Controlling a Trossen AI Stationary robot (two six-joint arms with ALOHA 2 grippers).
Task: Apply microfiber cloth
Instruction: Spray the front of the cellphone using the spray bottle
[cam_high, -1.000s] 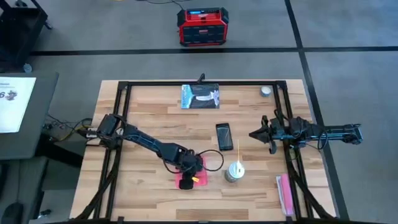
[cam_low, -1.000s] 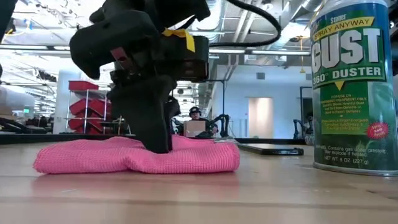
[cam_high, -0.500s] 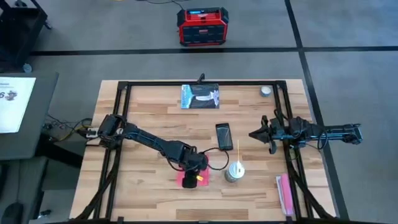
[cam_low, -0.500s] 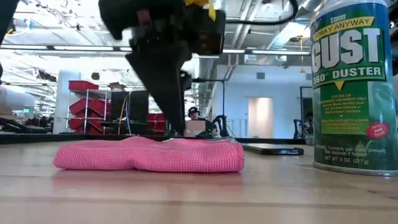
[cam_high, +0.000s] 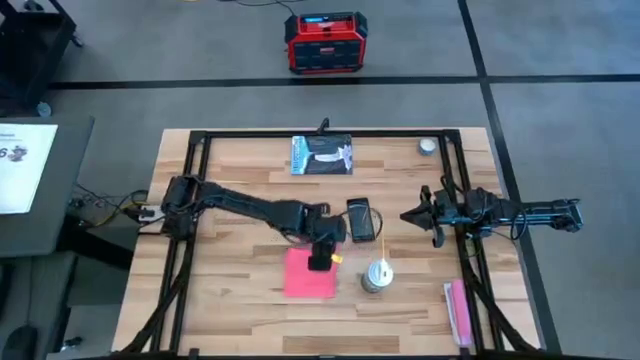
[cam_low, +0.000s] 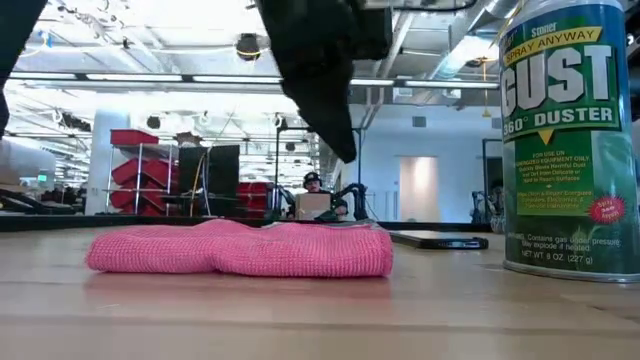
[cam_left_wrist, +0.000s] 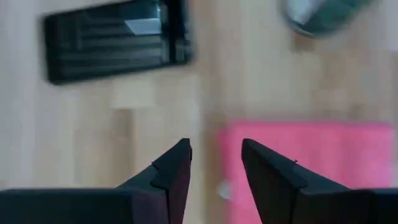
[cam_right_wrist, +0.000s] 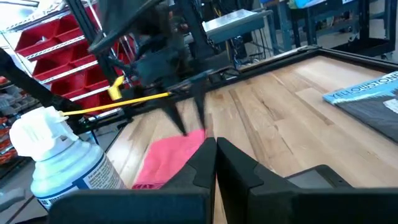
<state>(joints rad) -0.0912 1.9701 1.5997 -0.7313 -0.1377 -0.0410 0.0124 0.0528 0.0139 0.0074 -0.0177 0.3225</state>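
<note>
Microfiber cloth (cam_high: 309, 274) flat, left pincer (cam_high: 320, 262) above its edge

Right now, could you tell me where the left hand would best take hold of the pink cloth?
Probably the microfiber cloth edge nearest the phone, from above: it lies flat, so only an edge can be pinched. The left hand, open, hovers there.

Wooden table (cam_high: 230, 290) with microfiber cloth (cam_high: 310, 274), phone (cam_high: 361, 219), duster can (cam_high: 377, 277).
</note>
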